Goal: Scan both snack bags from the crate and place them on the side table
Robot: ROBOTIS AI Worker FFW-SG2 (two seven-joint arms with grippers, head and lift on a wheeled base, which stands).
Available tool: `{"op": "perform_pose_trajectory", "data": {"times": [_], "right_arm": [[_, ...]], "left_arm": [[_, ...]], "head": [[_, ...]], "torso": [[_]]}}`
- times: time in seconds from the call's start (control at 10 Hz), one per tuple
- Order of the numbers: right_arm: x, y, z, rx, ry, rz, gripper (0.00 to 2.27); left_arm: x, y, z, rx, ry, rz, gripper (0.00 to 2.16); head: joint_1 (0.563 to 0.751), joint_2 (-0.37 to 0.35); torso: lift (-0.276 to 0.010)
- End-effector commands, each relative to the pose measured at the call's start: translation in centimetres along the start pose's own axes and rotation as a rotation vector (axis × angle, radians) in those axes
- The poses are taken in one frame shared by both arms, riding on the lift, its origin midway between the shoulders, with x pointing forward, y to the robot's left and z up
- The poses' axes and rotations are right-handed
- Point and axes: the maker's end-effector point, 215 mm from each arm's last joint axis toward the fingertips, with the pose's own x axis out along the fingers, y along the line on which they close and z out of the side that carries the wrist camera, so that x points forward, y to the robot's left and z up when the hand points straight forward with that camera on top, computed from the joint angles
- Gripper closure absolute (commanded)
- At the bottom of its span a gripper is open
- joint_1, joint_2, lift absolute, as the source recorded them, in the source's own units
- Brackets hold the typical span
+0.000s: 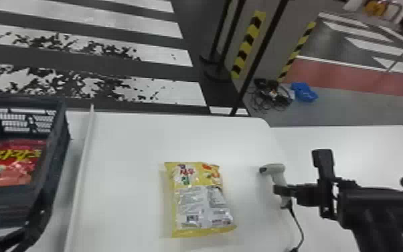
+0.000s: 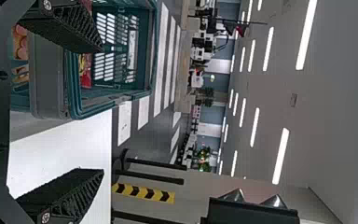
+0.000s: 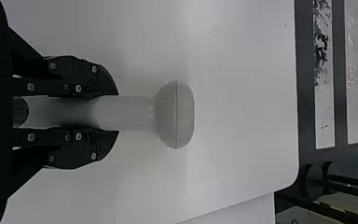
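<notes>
"Where are the snack bags lying?"

"One yellow, glossy plastic snack bag (image 1: 200, 201) is lying flat on the smooth white table (image 1: 127, 140), to the right of the dark, slatted plastic crate (image 1: 58, 137). A red, printed plastic snack bag (image 1: 13, 164) is resting inside the crate."

"And the hands?"

"The right gripper (image 3: 116, 113) is clasping a pale grey, pistol-shaped scanner (image 3: 175, 114), farther right of the crate than the yellow bag. The left gripper (image 2: 103, 110) is waiting beside the crate, its fingers standing wide apart with nothing between them."

"How will the yellow bag be handling?"

"Light and pillowy, I'm guessing, with slick film and brittle contents. I'm favouring a broad, gentle pinch across its middle; a hard squeeze could be crushing the snacks, and a grip on one edge could be slipping."

"The red one?"

"Probably much the same, but the crate walls are hemming it in. I'm picturing fingers coming from above and gathering a soft fold, clear of those walls."
</notes>
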Motion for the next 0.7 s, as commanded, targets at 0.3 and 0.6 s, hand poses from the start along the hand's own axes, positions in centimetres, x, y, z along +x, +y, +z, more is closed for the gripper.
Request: {"op": "perform_pose_trajectory", "data": {"times": [0.3, 0.6], "right_arm": [[-5.2, 1.9, -4.3, 0.073, 0.113, 0.001, 2.25], [-9.3, 5.5, -6.8, 0.118, 0.116, 0.071, 2.25]], "left_arm": [[0.0, -0.1, 0.6, 0.003, -0.016, -0.002, 0.08], [0.1, -0.1, 0.7, 0.005, -0.018, -0.005, 0.08]], "head": [[0.695, -0.350], [0.695, -0.350]], "torso": [[-0.095], [-0.095]]}}
